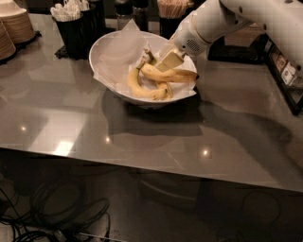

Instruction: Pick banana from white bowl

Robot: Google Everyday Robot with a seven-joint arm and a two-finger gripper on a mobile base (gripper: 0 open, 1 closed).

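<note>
The white bowl (110,51) with a white paper lining stands on the grey table, back centre. The long, nearly straight banana (177,75) lies across the bowl's right side, its right end reaching the rim. Two thinner curved bananas (140,88) with joined stems lie in front of and under it. My gripper (168,61) comes in from the upper right on a white arm. It sits inside the bowl right at the upper edge of the long banana's middle. The banana hides part of the gripper behind it.
Stacked tan paper bowls (13,27) stand at the far left. Black holders with utensils and napkins (75,26) and a cup of wooden sticks (171,10) stand behind the bowl. A dark rack (287,71) is at the right edge. Cables lie on the floor.
</note>
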